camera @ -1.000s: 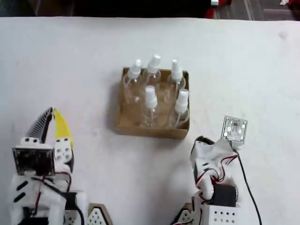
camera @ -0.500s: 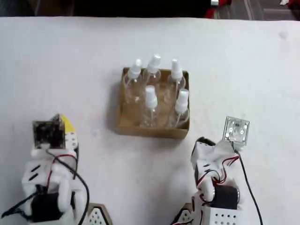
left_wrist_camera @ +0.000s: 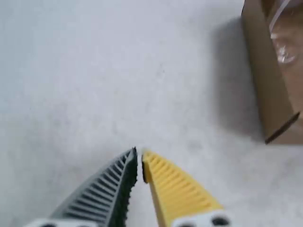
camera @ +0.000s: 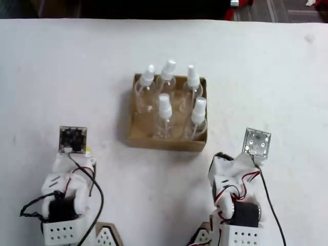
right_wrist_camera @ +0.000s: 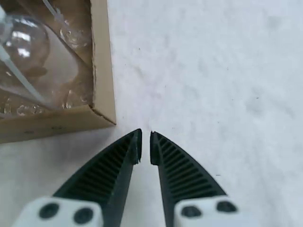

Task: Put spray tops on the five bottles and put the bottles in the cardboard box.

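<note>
Five bottles: clear plastic bottles [camera: 164, 124] wearing white spray tops [camera: 164, 102], all upright inside the shallow brown cardboard box [camera: 165, 144]; three stand along its 12 o'clock side, two along its 6 o'clock side.
Progress: every bottle capped and boxed, so the job looks finished.
Box: open-topped, mid-table in the high view, its low walls holding the bottles close together.
Left gripper [left_wrist_camera: 139, 163]: grey and yellow ribbed fingers, drawn together on nothing, over bare surface at 7 o'clock from the box; folded back, probably because nothing is left to carry.
Right gripper [right_wrist_camera: 144, 146]: black ribbed fingers, tips pinched almost closed and empty, just off the box's near corner, at 5 o'clock from the box; likewise parked clear of it.
Surface: white table [camera: 77, 61], matt and faintly speckled, with a soft shadow along the box's 9 o'clock wall.
Room: dark strip past the table's far edge at 12 o'clock; grey floor [camera: 287, 10] at 1 o'clock.
</note>
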Robot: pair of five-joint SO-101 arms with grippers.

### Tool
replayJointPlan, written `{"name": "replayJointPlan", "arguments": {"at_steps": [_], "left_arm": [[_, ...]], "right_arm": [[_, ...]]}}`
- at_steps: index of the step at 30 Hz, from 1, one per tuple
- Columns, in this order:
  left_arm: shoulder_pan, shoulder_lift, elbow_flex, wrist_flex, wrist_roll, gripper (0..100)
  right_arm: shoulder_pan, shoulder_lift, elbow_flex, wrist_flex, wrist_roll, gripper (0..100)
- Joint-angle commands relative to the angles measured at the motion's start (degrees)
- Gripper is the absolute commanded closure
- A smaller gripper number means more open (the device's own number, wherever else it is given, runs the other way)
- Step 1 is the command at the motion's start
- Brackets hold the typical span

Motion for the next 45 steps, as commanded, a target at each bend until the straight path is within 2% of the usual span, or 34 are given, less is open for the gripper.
{"name": "replayJointPlan", "arguments": {"at_steps": [1,6,11,15,22,26,31,45], "left_arm": [[1.01,-0.57,0.09,5.27,-0.53,98],[2.15,-0.57,0.09,11.08,-0.53,98],[1.98,-0.57,0.09,15.38,-0.44,98],[1.89,-0.57,0.09,15.21,-0.26,98],[2.07,-0.57,0.09,15.12,-0.35,98],[2.07,-0.57,0.09,15.21,-0.35,98],[2.07,-0.57,0.09,15.21,-0.35,98],[2.07,-0.57,0.09,15.21,-0.35,98]], "right_arm": [[-3.65,0.31,2.02,-3.30,-0.53,98.4],[-4.70,0.31,6.51,-8.48,-0.53,98.4],[-4.44,0.40,6.68,-8.66,-0.44,98.4],[-5.32,0.40,6.68,-6.02,-0.44,98.4],[-11.12,0.40,6.68,1.71,-0.44,98.4],[-10.68,0.40,6.68,5.32,-0.44,98.4],[-6.46,0.48,6.68,5.49,-0.53,98.4],[-6.02,0.48,6.68,5.49,-0.53,98.4]]}}
